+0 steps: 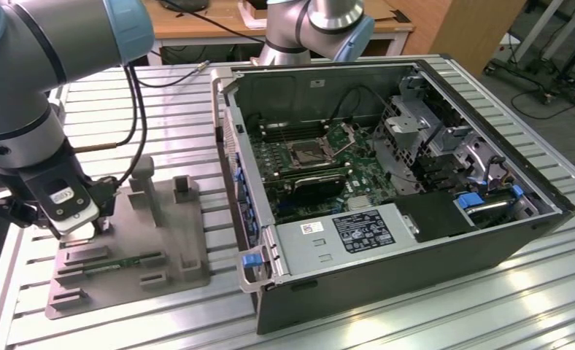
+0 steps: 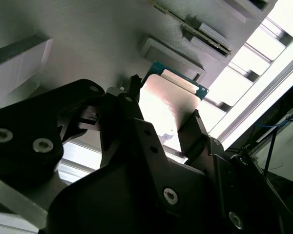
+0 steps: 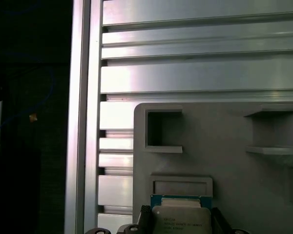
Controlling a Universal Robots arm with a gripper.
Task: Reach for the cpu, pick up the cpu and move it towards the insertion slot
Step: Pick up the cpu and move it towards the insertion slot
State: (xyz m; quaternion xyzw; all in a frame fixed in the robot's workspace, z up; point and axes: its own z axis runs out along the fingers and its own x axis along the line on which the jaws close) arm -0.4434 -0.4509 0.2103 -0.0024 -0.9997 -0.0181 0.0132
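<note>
End effector (image 2: 164,101) at the grey holder (image 1: 176,240), on the surface (image 1: 151,321) at the exterior view's left. In both wrist views its two fingers (image 2: 197,127) stand closed in against opposite edges of the cpu (image 2: 167,114), which sits low over the holder, well apart from the insertion slot (image 1: 310,153).

Hazards, as judged from here:
- You hold a thin chip by its edges alone, so a light or uneven pinch could let it tilt or drop.
- The holder's raised ribs lie just beside the chip, and a skewed lift could catch a corner.
- The computer case (image 1: 231,131) presents a tall wall between holder and slot, so a low path would strike it.
- The black cable (image 1: 136,109) hanging off the arm could snag the holder's posts.

Containers: the holder carries the cpu and a green memory strip (image 1: 122,263). The case houses the board with the slot.
</note>
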